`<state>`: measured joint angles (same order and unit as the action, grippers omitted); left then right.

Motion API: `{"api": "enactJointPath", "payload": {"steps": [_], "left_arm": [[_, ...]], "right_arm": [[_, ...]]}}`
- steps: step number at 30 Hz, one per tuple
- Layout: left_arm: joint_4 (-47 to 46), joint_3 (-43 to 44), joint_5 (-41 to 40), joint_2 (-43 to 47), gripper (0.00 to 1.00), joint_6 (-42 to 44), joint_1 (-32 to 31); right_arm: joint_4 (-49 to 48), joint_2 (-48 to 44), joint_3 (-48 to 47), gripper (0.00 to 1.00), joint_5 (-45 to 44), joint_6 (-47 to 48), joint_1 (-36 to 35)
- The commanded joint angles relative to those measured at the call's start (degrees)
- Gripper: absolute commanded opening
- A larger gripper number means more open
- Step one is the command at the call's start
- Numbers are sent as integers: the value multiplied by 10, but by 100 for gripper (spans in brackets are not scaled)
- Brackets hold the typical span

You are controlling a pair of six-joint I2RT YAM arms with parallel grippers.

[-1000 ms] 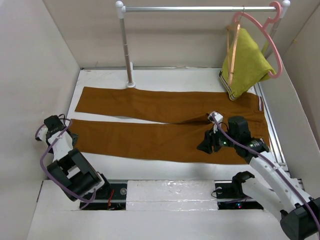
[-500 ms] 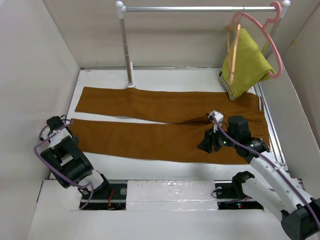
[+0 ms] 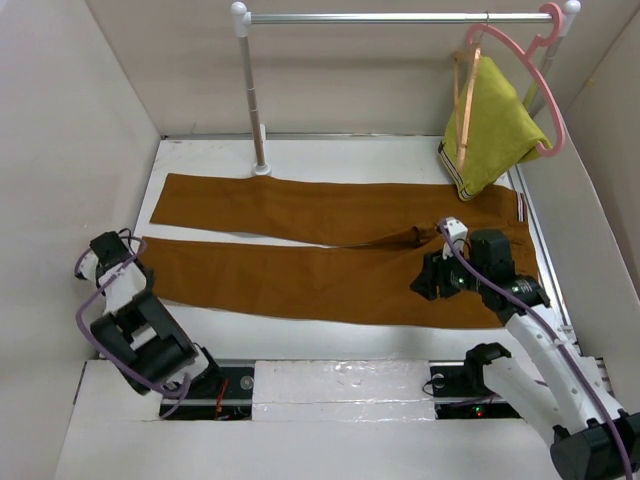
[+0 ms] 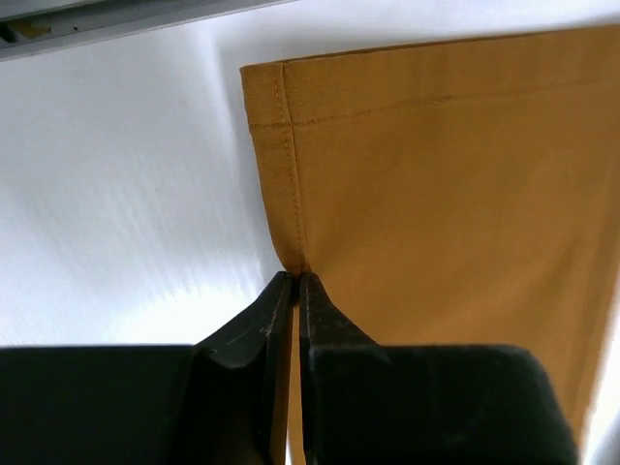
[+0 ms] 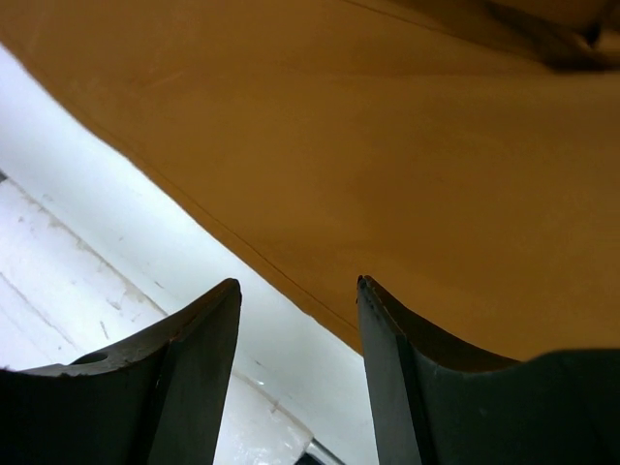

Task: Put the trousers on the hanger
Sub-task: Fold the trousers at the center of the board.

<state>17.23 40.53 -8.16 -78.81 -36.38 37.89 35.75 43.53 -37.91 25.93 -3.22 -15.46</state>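
Across the white surface (image 3: pixel 350 160) the trousers (image 3: pixel 330 250) lie flat, waist by the right edge and both legs running toward the left edge, the far leg angling slightly away from the near one. A small fold of cloth rises where the legs meet.

At the left edge, the left tool (image 4: pixel 294 278) is clenched on the hem of the near leg. Its wrist view shows the two tips pressed together with the stitched hem edge pinched between them and the cloth drawn into a small pucker at that spot.

Toward the right edge, the right tool (image 5: pixel 296 281) is released, jaws apart with nothing between them. It hangs over the near border of the trousers close to the seat, one tip above cloth and the other above bare surface.

Over the far right corner, the hanger (image 3: pixel 466 100) hangs from a metal rail (image 3: pixel 400 17), well apart from the trousers. A yellow-green garment (image 3: pixel 495 130) is draped beside it, and a pink hanger (image 3: pixel 545 100) hangs on the same rail.
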Motion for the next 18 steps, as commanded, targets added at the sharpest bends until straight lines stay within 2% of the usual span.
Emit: {"api": "enactJointPath", "payload": {"steps": [1,4,5,8,10,12,15,16,18], "left_arm": [[57,42,16,94,0,3,-10],[103,85,6,153,0,-18,-33],[108,89,16,170,0,-23,-33],[106,95,41,192,0,-19,-39],[85,103,53,202,0,-19,-52],[69,114,67,204,0,-27,-75],[47,137,116,201,0,-48,-86],[33,139,123,205,0,-56,-92],[-2,119,166,222,0,-104,-107]], "right_arm": [[52,-8,-15,57,-43,4,19],[73,-19,7,59,-71,-14,49],[82,-17,7,56,-79,-20,49],[126,12,-4,37,-130,-52,61],[143,23,-21,24,-166,-52,104],[160,36,-39,23,-203,-69,128],[169,78,-34,27,-211,-86,217],[167,104,-33,28,-213,-90,270],[144,130,-25,30,-235,-97,329]]}}
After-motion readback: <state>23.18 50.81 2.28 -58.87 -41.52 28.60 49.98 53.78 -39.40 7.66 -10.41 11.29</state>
